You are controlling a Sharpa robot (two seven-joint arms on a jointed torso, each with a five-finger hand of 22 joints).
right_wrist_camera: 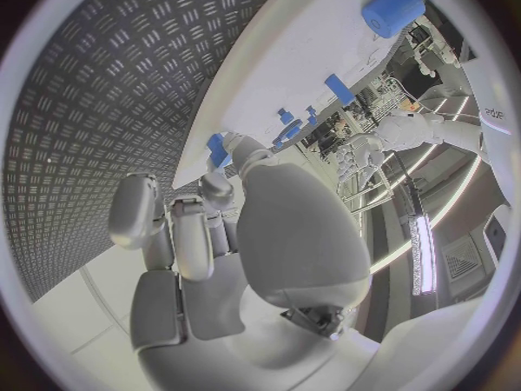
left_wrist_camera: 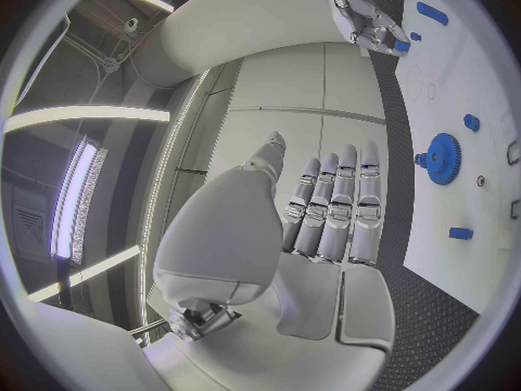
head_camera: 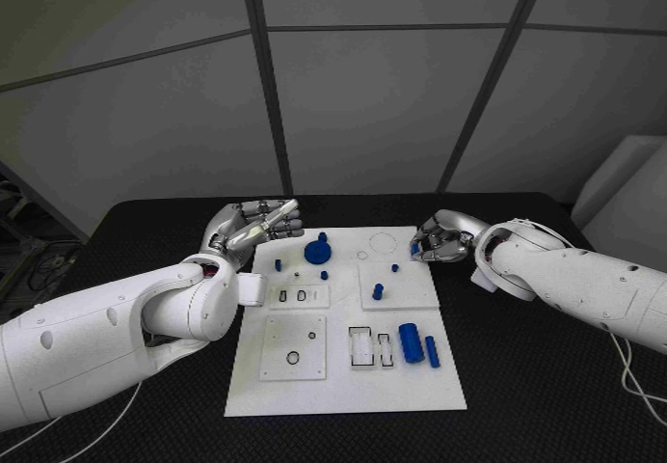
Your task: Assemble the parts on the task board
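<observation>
Task board [head_camera: 348, 391] lies nearest; right hand [head_camera: 442, 239] fingers pinch a blue part [head_camera: 415, 248]; left hand [head_camera: 257, 228] fingers straight, empty.

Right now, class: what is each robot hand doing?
Left robot hand: open, fingers straight, holding nothing.
Right robot hand: pinching a small blue part.

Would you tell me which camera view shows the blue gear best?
The left wrist view: the blue gear shows its toothed face there on the task board. The head view shows it smaller; the right wrist view shows it nearly edge-on.
</observation>
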